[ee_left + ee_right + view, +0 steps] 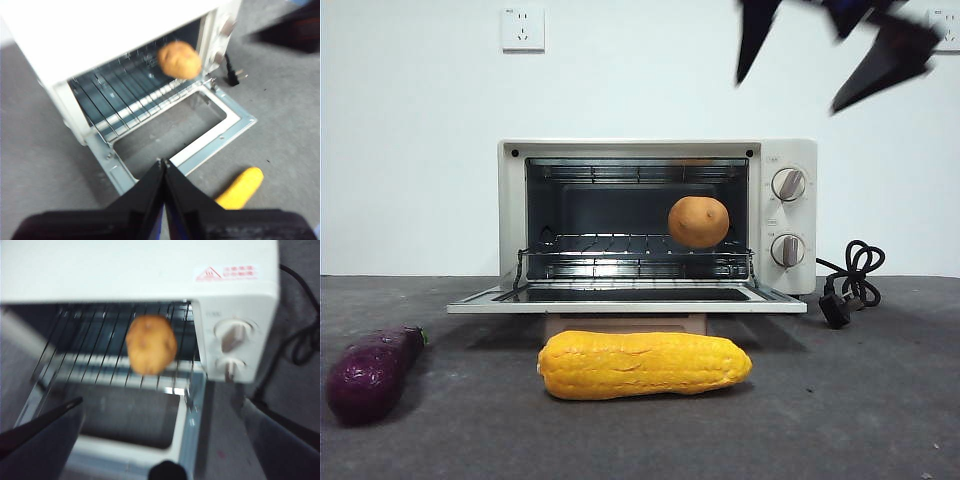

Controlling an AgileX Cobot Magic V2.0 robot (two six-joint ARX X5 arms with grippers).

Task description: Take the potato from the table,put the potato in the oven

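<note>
The round tan-brown potato [698, 221] sits on the cream-white oven's [783, 210] rack, below the wide-open, empty right gripper [820, 60], whose jaws are cut off by the frame.

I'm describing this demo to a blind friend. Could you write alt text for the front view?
A tan potato sits on the wire rack inside a cream-white toaster oven whose door lies open on a dark grey table. A yellow corn cob lies before the oven, a purple eggplant to the left. The open right gripper shows dark at top right.
</note>
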